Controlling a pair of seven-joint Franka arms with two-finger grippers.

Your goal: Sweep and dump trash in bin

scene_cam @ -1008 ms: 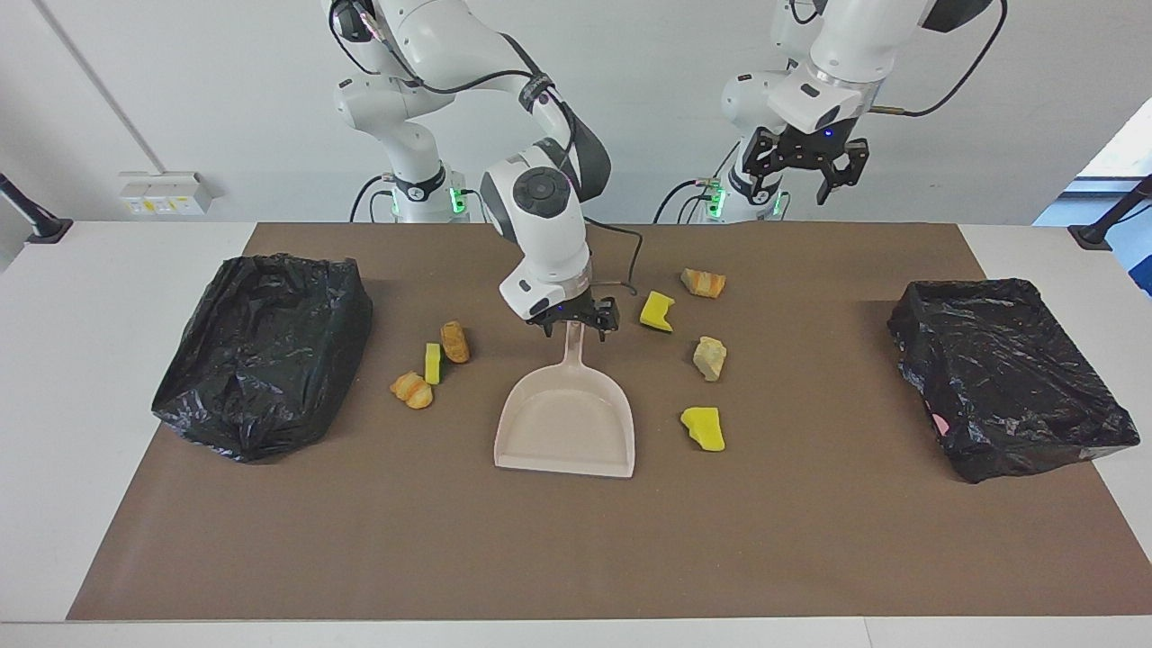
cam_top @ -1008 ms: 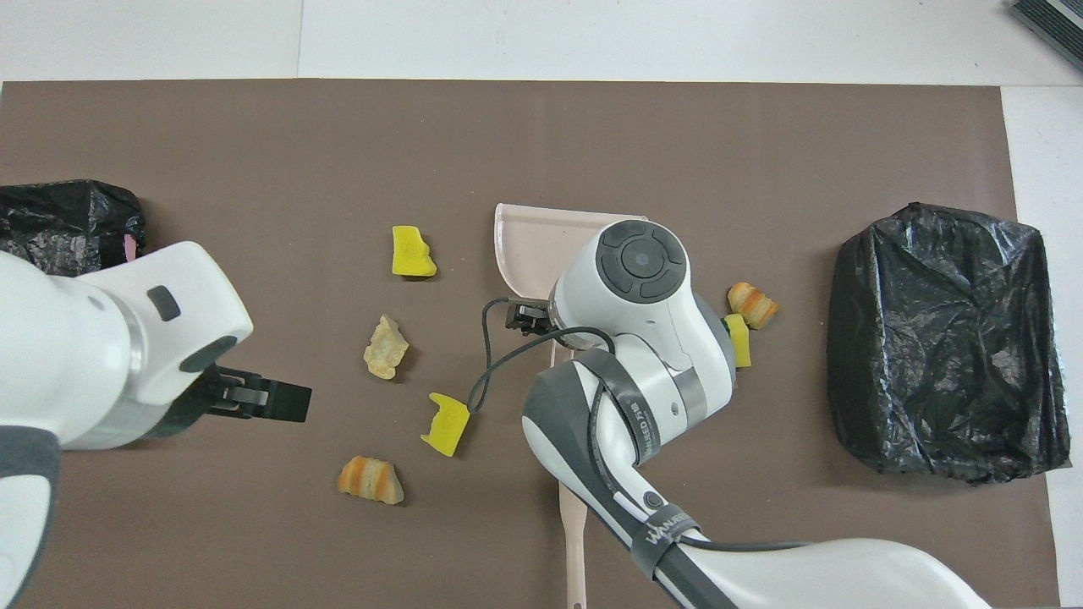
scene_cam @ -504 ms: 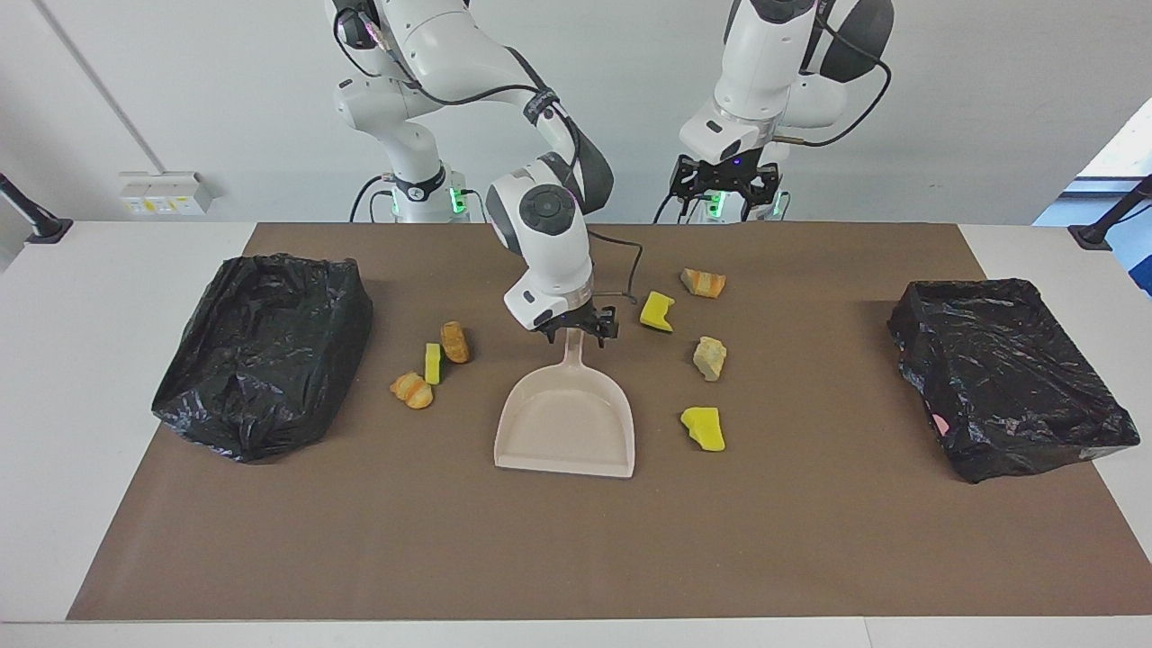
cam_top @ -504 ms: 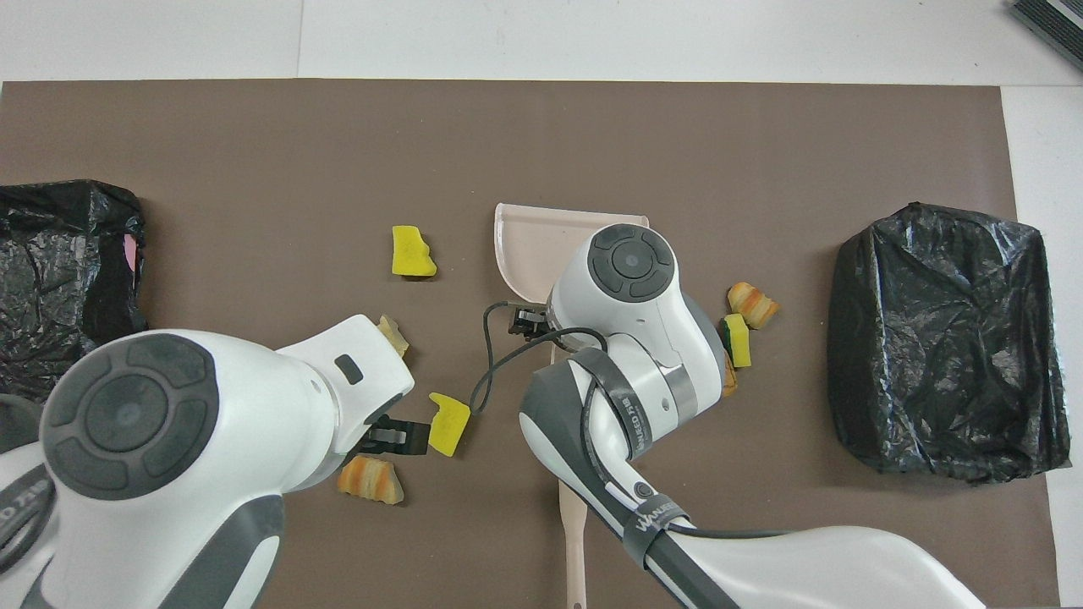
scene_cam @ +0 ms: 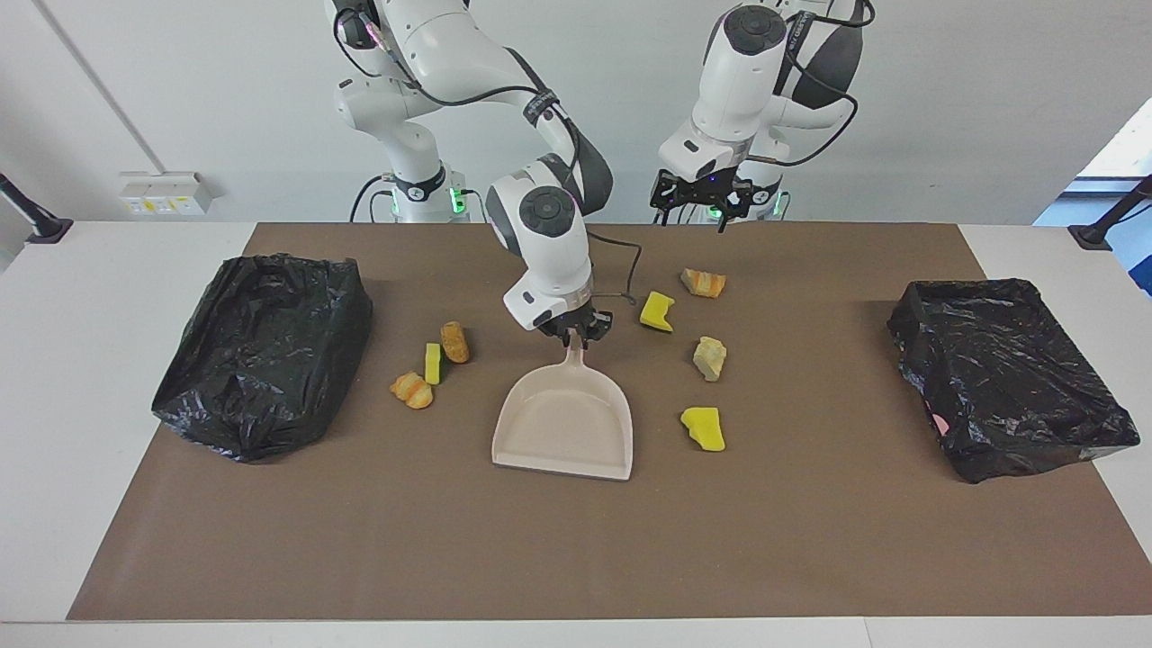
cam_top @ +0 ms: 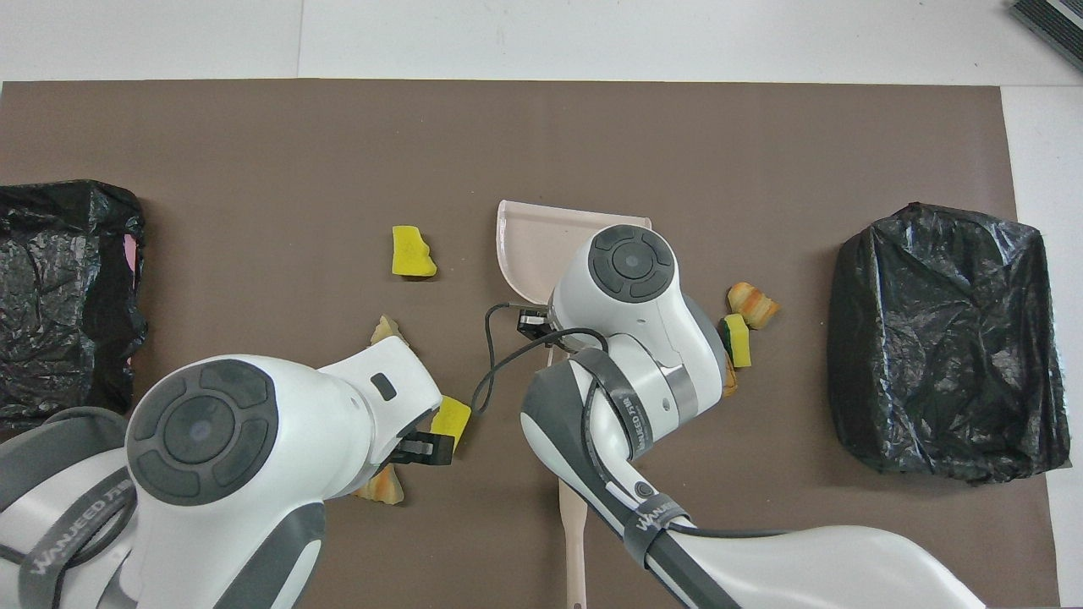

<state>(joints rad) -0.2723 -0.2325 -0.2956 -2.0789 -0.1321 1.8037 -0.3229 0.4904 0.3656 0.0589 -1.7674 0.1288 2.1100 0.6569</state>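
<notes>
1. Change from the earlier frame: the right pincer (scene_cam: 576, 337), spread wide over the handle a second before, had closed on it. The dustpan (scene_cam: 562, 423) had shifted slightly.
2. Change from the earlier frame: the left arm had swung in from the left arm's end of the worktop (scene_cam: 54, 405) toward the middle.
3. A black bag (scene_cam: 261, 351) lay at the right arm's end of the brown mat (scene_cam: 810, 540).
4. Three pieces of trash lay together beside the dustpan: an orange lump (scene_cam: 411, 390), a yellow-green sponge (scene_cam: 433, 364) and a brown lump (scene_cam: 455, 342).
5. The right pincer gripped the dustpan handle, fingers drawn in against it. The pan rested flat on the mat.
6. Four pieces lay toward the left arm's end: a notched yellow sponge (scene_cam: 657, 310), a striped lump (scene_cam: 703, 283), a tan lump (scene_cam: 709, 358) and a yellow wedge (scene_cam: 703, 427).
7. The left pincer (scene_cam: 691, 202) hung fully open and empty, raised over the mat near the striped lump.
8. A second black bag (scene_cam: 1008, 373) lay at the left arm's end.
</notes>
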